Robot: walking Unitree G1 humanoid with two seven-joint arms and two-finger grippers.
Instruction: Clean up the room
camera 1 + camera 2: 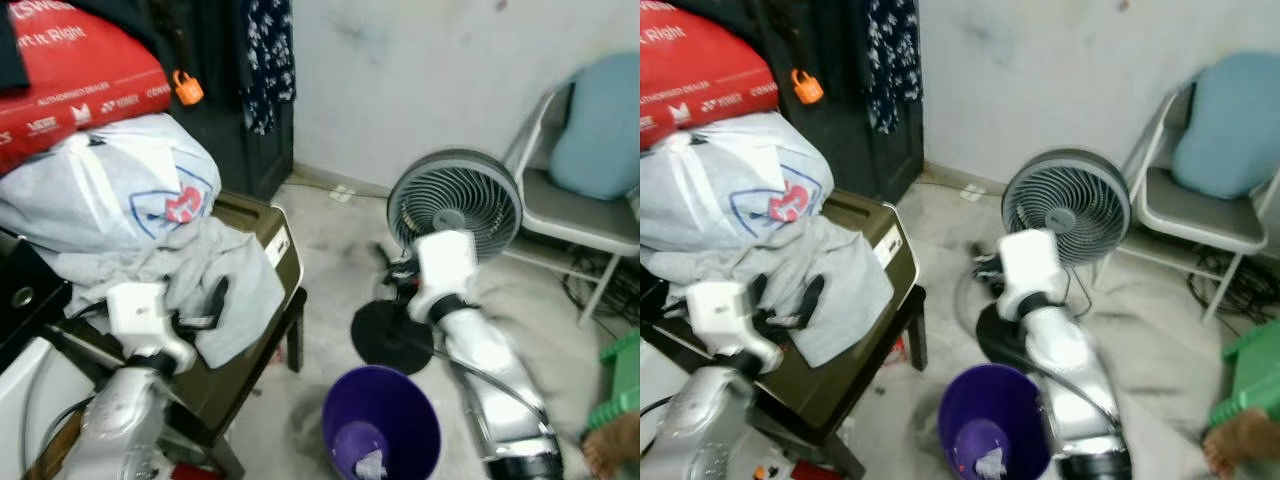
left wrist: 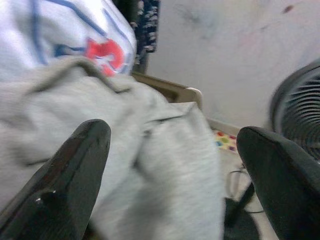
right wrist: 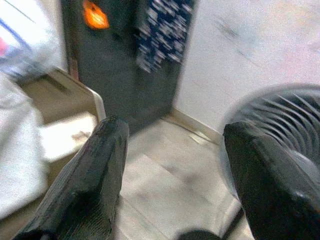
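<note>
Grey garment (image 1: 215, 285) lies rumpled over olive case (image 1: 262, 262) on dark stool (image 1: 292, 335), below white plastic bag (image 1: 110, 185). Soft, light, will sag; likely best pinched at a thick fold. Long axis runs toward the hanging front corner. Left gripper (image 1: 200, 305) spread wide over it, holding nothing; right gripper (image 3: 172, 185) likewise agape near floor fan (image 1: 455, 205).

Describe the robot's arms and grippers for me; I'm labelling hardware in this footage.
Both arms are silver and rounded, each ending in a boxy white wrist block past a black ring joint. The left gripper and right gripper each have two long black fingers, thick with rounded tips. A thin dark cable runs along the right forearm.
</note>
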